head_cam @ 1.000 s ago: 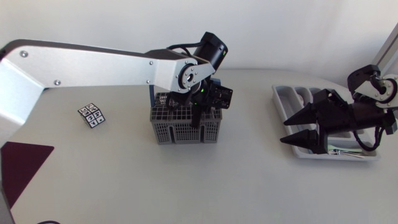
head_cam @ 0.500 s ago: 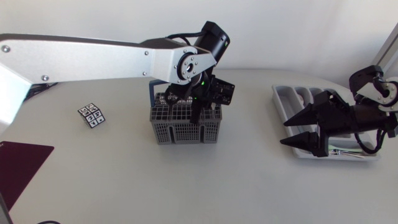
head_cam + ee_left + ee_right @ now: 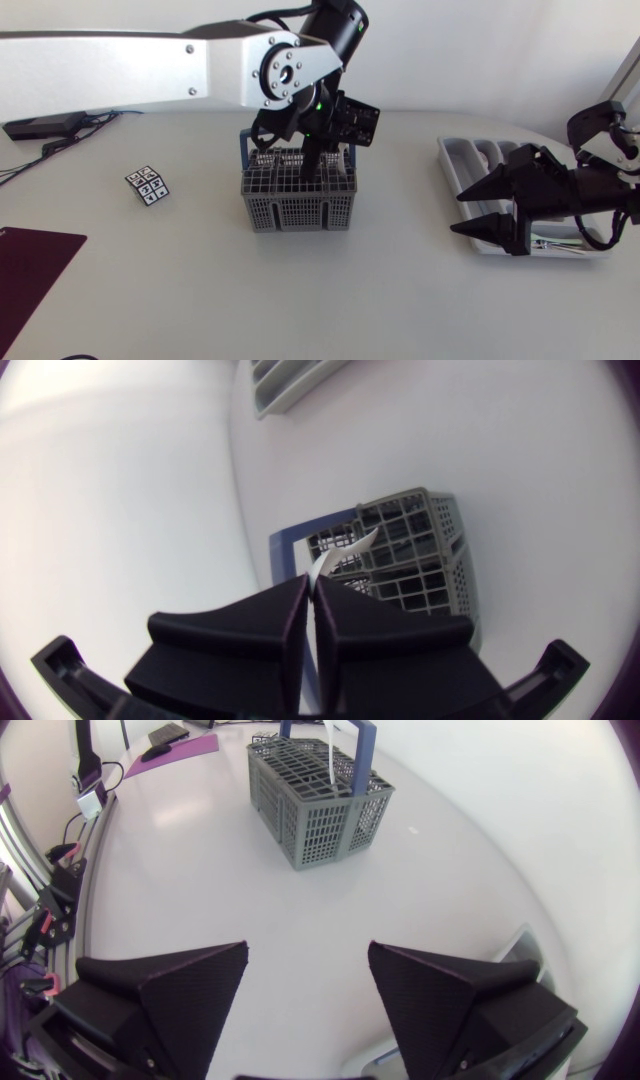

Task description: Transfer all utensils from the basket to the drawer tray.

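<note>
Pull-out step: left claw (image 3: 312,588) is clamped on a white utensil (image 3: 350,548), its far end in the grey basket (image 3: 298,200). Next, lift it clear and carry it to the drawer tray (image 3: 445,160); right claw (image 3: 478,210) gapes beside it.

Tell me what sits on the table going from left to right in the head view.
Dark red mat → small patterned cube → grey basket → drawer tray.
</note>
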`<state>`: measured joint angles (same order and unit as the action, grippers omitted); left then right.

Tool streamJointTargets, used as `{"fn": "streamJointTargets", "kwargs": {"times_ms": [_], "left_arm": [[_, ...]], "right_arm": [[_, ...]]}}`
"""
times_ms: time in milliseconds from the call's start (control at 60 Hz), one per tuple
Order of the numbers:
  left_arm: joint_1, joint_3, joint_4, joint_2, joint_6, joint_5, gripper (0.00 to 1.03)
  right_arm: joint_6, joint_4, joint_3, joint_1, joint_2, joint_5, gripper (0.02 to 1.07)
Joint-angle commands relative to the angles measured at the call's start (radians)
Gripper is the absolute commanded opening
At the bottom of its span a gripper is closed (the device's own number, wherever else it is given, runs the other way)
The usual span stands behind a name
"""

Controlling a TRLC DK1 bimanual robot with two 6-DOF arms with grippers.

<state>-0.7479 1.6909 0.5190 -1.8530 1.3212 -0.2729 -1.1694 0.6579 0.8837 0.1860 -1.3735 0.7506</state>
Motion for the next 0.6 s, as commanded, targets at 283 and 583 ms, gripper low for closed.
{"fn": "streamJointTargets", "kwargs": {"times_ms": [283, 583], "left_arm": [[-0.038, -0.011, 0.012, 0.144, -0.108, -0.038, 0.03], [-0.07, 0.007, 0.153, 0.172, -0.513, -0.04, 0.03]], "right_arm": [[0.116, 0.008, -0.048, -0.082, 0.159, -0.019, 0.78], [0.224, -0.049, -0.063, -0.192, 0.2, -0.091, 0.78]]}}
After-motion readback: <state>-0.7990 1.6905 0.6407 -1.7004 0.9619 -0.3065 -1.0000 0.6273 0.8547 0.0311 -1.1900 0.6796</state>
